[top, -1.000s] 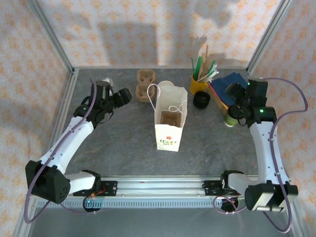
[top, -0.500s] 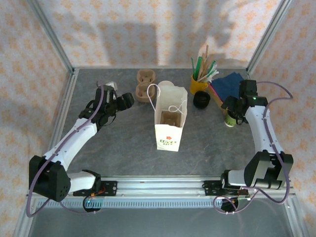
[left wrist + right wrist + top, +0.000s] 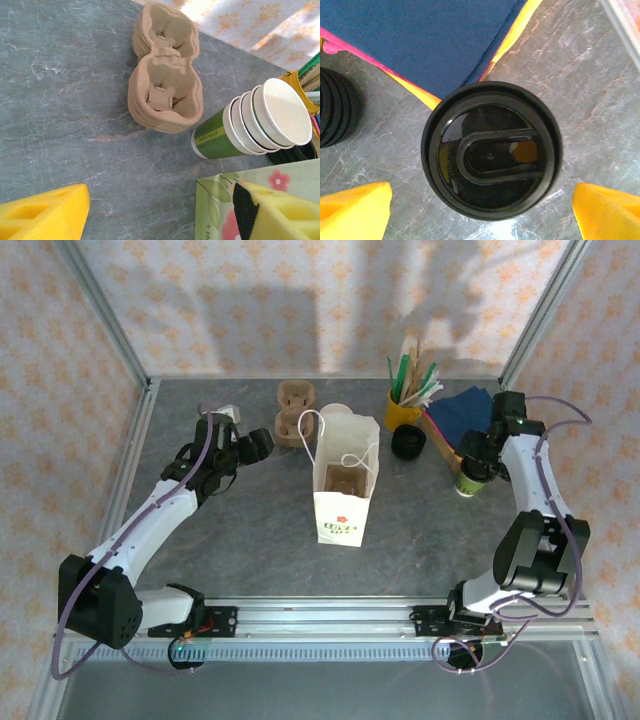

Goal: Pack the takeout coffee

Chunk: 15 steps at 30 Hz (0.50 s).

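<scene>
We see the grey table point(image 3: 250, 540) with a white paper bag point(image 3: 343, 490) standing open at its middle. The right pincer point(image 3: 480, 210) hangs over the coffee point(image 3: 491, 150), spread wide. Its yellow fingertips point(image 3: 352, 207) sit one on either side of the black lid, neither touching it. The left pincer point(image 3: 157, 212) is likewise open and empty, above the table near the cardboard cup carriers point(image 3: 165, 95) and the stack of cups point(image 3: 250, 125). The coffee stands upright at the table's right side, just beside a pile of napkins point(image 3: 420, 40), blue on top, with the stack of lids point(image 3: 335, 112) near.
</scene>
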Available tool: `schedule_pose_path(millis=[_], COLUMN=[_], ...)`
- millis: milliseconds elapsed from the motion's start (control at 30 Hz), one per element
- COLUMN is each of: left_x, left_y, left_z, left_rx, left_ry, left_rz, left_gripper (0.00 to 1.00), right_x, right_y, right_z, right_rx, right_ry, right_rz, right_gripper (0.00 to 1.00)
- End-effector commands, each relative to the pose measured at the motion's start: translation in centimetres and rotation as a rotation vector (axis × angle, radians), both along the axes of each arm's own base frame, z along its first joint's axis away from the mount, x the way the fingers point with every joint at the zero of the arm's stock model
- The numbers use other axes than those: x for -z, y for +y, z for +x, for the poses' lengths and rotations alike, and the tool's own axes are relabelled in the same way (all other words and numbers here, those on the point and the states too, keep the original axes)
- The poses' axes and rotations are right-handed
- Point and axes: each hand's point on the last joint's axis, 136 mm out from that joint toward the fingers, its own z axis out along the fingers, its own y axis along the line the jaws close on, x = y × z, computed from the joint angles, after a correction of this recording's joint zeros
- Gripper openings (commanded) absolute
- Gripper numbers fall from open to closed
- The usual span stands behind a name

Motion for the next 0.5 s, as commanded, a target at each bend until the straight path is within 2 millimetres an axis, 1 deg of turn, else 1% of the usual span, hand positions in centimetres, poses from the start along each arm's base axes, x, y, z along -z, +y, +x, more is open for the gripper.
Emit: schedule_pose_path(millis=[0, 100, 233, 267, 333, 467], left_x=[-1.6, -1.6, -1.6, -1.7, -1.6, -1.6], left_y=[-0.2, -0.2, -0.1, -0.1, -0.2, -0.1], left_z=[0.4, 0.3, 0.2, 0.2, 0.2, 0.3], left_rx=[0.018, 0.017, 0.014, 0.014, 0.016, 0.013], left_ry=[-0.05, -0.049, -0.051, -0.054, -0.052, -0.053], left_rz=[0.014, 0.012, 0.01, 0.008, 0.007, 0.007], left_gripper=[0.77, 0.77, 0.77, 0.77, 0.77, 0.77], right_x=[-0.4, 0.4, 1.3, 1.5, 1.5, 1.4], right_y=[0.0, -0.2, -0.4, -0.8, -1.0, -0.8], right_z=[0.7, 0.8, 0.8, 0.7, 0.7, 1.0], right_rx=[-0.032, -0.027, -0.01, -0.003, 0.005, 0.001], right_ry=[0.0, 0.037, 0.066, 0.077, 0.088, 0.075], right_rz=[0.014, 0.02, 0.021, 0.008, 0.003, 0.018], right_gripper=[0.93, 0.92, 0.9, 0.89, 0.88, 0.84])
